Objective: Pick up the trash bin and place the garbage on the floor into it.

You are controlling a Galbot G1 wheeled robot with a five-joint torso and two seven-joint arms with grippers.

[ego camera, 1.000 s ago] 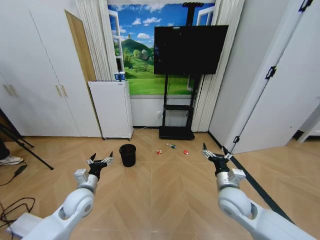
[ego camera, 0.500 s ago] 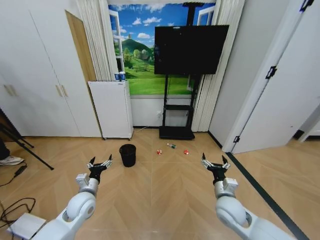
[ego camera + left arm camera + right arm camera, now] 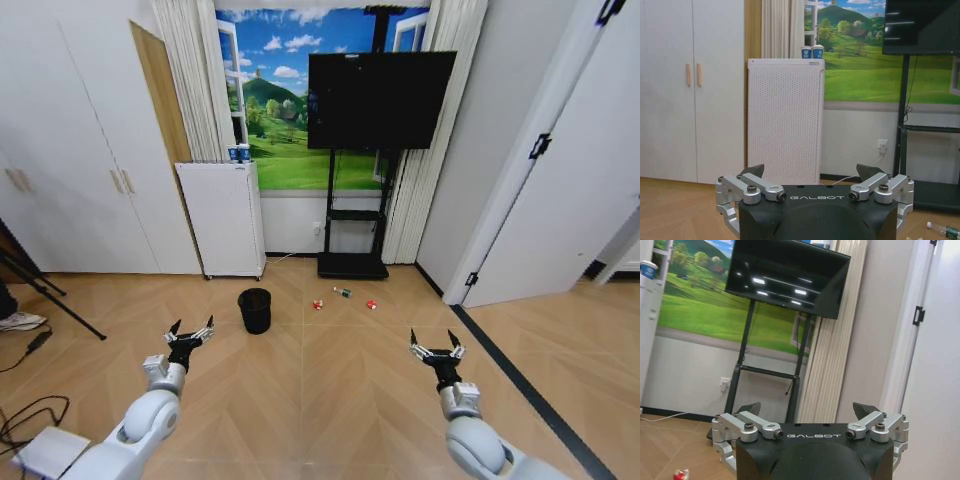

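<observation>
The trash bin point(image 3: 255, 310), small, black and round, stands upright on the wooden floor ahead, a little left of centre. To its right lies the garbage: a red-and-white piece point(image 3: 318, 304), a small clear bottle point(image 3: 343, 293) with a green label, and a second red piece point(image 3: 372, 304). The bottle point(image 3: 946, 231) also appears in the left wrist view, and one red piece point(image 3: 680, 474) in the right wrist view. My left gripper point(image 3: 189, 333) hangs open, short of the bin and to its left. My right gripper point(image 3: 436, 345) is open too, nearer me than the litter and to its right.
A tall white perforated appliance point(image 3: 224, 218) with two cups on top stands by the wall behind the bin. A TV on a black stand point(image 3: 354, 264) is behind the litter. Tripod legs and cables point(image 3: 40, 290) lie at the far left. A dark floor strip point(image 3: 520, 375) runs past the right arm.
Both arms have drawn back toward me and lowered in the head view, so the grippers sit farther from the bin and litter. Both stayed open. The bin and litter have not moved.
</observation>
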